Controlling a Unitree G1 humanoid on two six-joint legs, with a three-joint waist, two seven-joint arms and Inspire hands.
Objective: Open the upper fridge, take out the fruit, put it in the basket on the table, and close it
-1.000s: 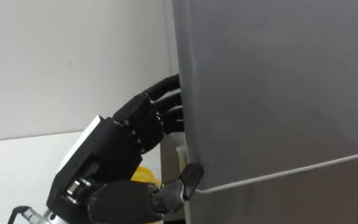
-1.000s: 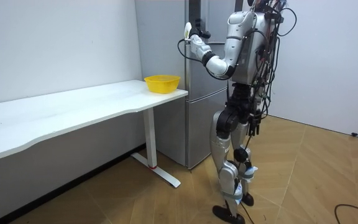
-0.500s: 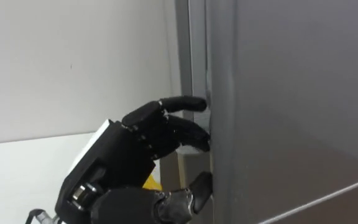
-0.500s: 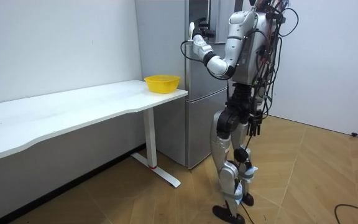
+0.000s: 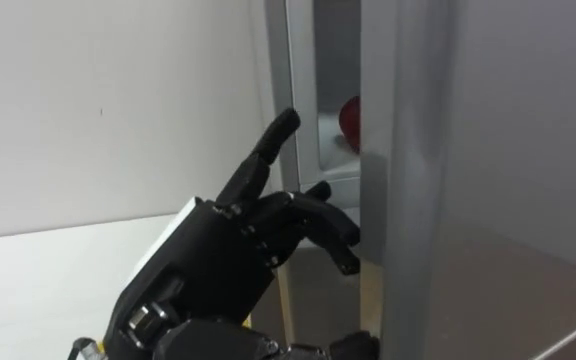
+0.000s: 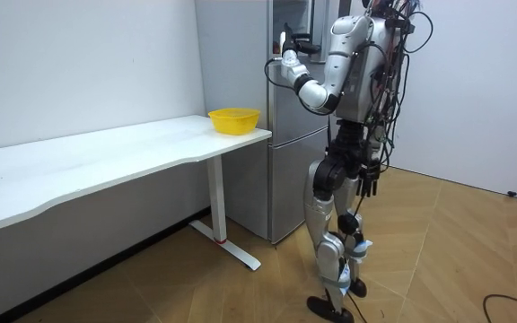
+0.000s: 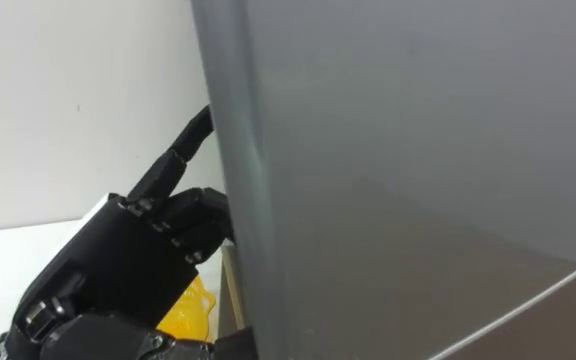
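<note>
I stand close in front of a tall grey fridge (image 6: 285, 179). Its upper door (image 5: 488, 150) hangs ajar and takes up the right of both eye views (image 7: 418, 150). My left hand (image 5: 238, 260) is at the door's left edge, most fingers curled round that edge and one finger pointing straight up. The gap shows the lit inside with a red thing (image 5: 350, 118) on a shelf, half hidden by the door. In the room view my left hand (image 6: 285, 63) is raised to the door at shoulder height.
A yellow bowl (image 6: 234, 119) stands on the end of a long white table (image 6: 106, 157) that runs along the wall to my left, right beside the fridge. The bowl (image 7: 190, 305) peeks out below my hand. Wooden floor lies behind me.
The upper door has swung open from shut to ajar, with my left hand on its edge. The lit inside and the red thing have come into sight.
</note>
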